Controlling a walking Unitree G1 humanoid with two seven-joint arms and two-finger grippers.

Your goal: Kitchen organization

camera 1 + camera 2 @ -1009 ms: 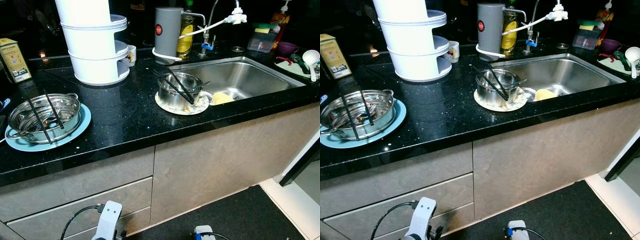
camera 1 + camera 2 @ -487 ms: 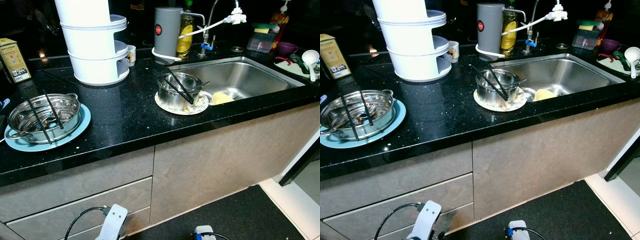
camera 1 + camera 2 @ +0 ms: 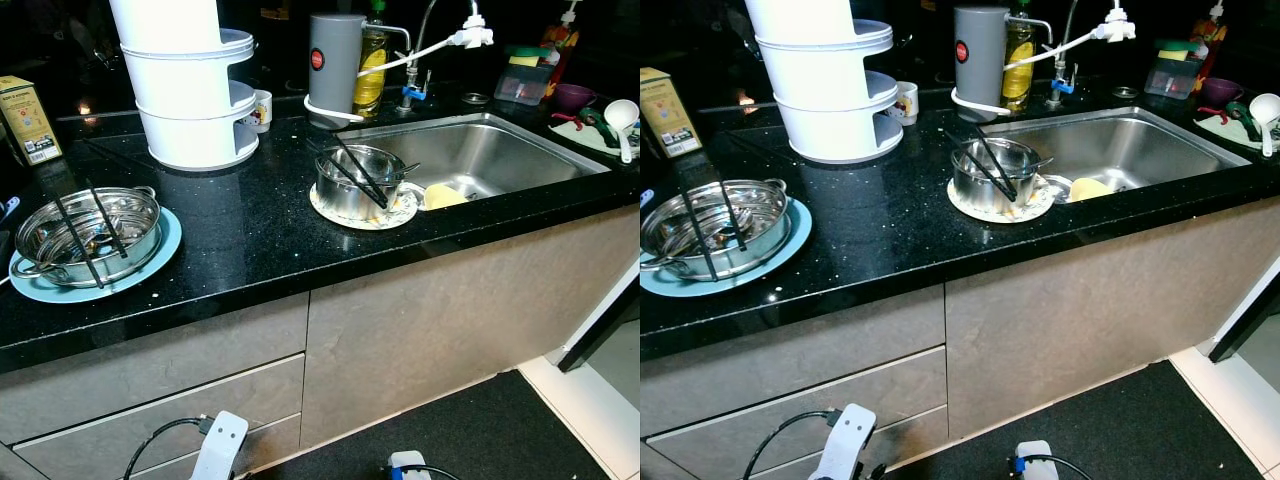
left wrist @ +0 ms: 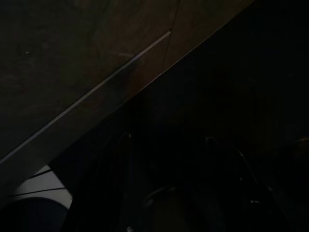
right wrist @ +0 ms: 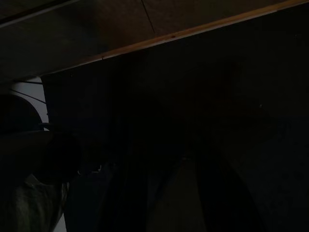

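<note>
We could not tell whether either pincer was spread or pressed together: both arms hung low before the cabinet fronts, the left arm (image 3: 220,448) and the right arm (image 3: 407,464) at the bottom of the head views, and both wrist views were too dark to make out the fingers.

On the black counter (image 3: 255,235) we counted two steel pots, each on its own plate. The left pot (image 3: 88,233) sat on a blue plate (image 3: 165,245) near the counter's left end, close to the front edge. Two black sticks (image 3: 100,232) lay across its rim, side by side, their long axes running from the back toward the front edge. A yellow box (image 3: 27,120) stood behind it. One white tiered rack (image 3: 190,100) stood at the back, with a small mug (image 3: 263,108) just beside it.

Between the rack and the second pot lay a broad bare stretch of counter. The second pot (image 3: 355,180) stood on a pale plate (image 3: 400,212) touching the sink's left rim; two black sticks (image 3: 362,172) leaned in it, tilted up toward the back left. One grey canister (image 3: 335,62) and one yellow bottle (image 3: 371,70) stood behind. In the sink (image 3: 490,150) lay one yellow sponge (image 3: 443,196). At the far right were a clear tub (image 3: 525,82), a purple bowl (image 3: 574,96) and a white ladle (image 3: 622,118).
</note>
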